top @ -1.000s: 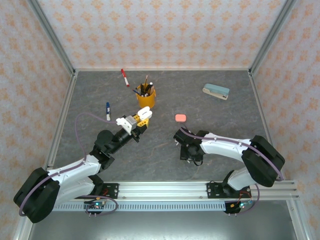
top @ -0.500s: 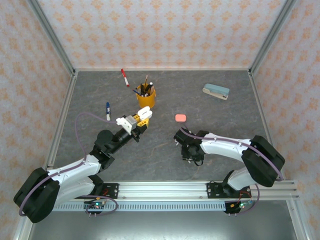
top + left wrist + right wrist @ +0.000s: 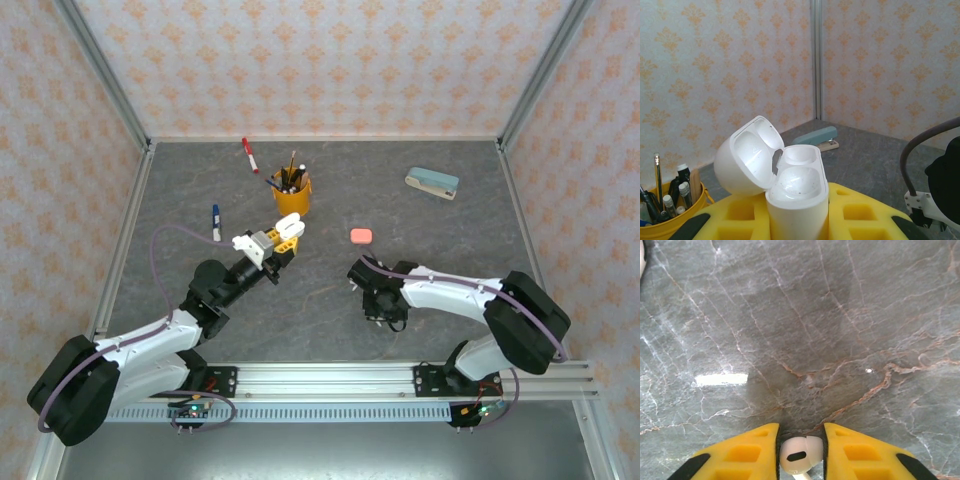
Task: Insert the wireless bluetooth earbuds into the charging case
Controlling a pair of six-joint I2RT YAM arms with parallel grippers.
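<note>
My left gripper (image 3: pixel 268 243) (image 3: pixel 799 222) is raised off the table and shut on the white charging case (image 3: pixel 799 197) (image 3: pixel 254 241). The case stands upright between the yellow fingers (image 3: pixel 867 212); its lid (image 3: pixel 746 161) is swung open to the left and both wells are bare. My right gripper (image 3: pixel 379 308) (image 3: pixel 800 452) points down at the table near the front middle. It is shut on a white earbud (image 3: pixel 799 455), which touches both yellow fingers (image 3: pixel 747 452) just above the grey stone surface. Its stem runs out of the bottom of the right wrist view.
A salmon-pink pebble case (image 3: pixel 361 236) lies mid-table. A yellow cup (image 3: pixel 292 196) (image 3: pixel 670 212) of pens stands behind the left gripper. A teal stapler (image 3: pixel 432 183) (image 3: pixel 816 138) sits back right. A red marker (image 3: pixel 249 155) and a blue marker (image 3: pixel 216 222) lie at the back left.
The right gripper's jaws have closed in on the white earbud. Both arms stay where they were.
</note>
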